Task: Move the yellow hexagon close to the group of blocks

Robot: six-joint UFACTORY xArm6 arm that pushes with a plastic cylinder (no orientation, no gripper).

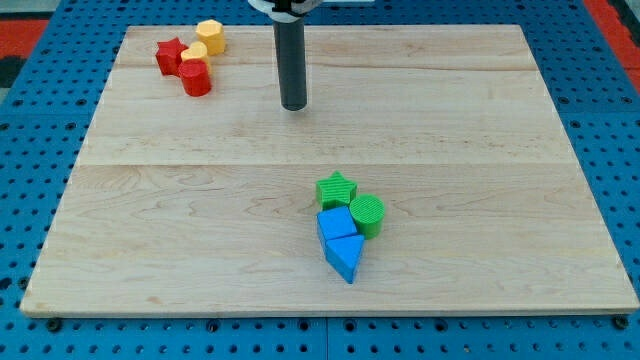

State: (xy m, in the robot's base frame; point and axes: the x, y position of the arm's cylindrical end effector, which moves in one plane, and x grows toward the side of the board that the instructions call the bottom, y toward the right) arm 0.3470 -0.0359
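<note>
The yellow hexagon [211, 35] sits near the board's top left corner. Beside it lie a second yellow block [194, 53], a red star [170, 55] and a red cylinder-like block [195, 78], all touching or nearly touching. A group of blocks lies at the lower middle: a green star [336, 189], a green cylinder [367, 213], a blue cube [336, 224] and a blue triangle [345, 257]. My tip [293, 104] stands on the board to the right of the yellow hexagon and a little below it, apart from every block.
The wooden board [480, 150] lies on a blue pegboard surface [610, 120]. The rod's upper mount shows at the view's top edge.
</note>
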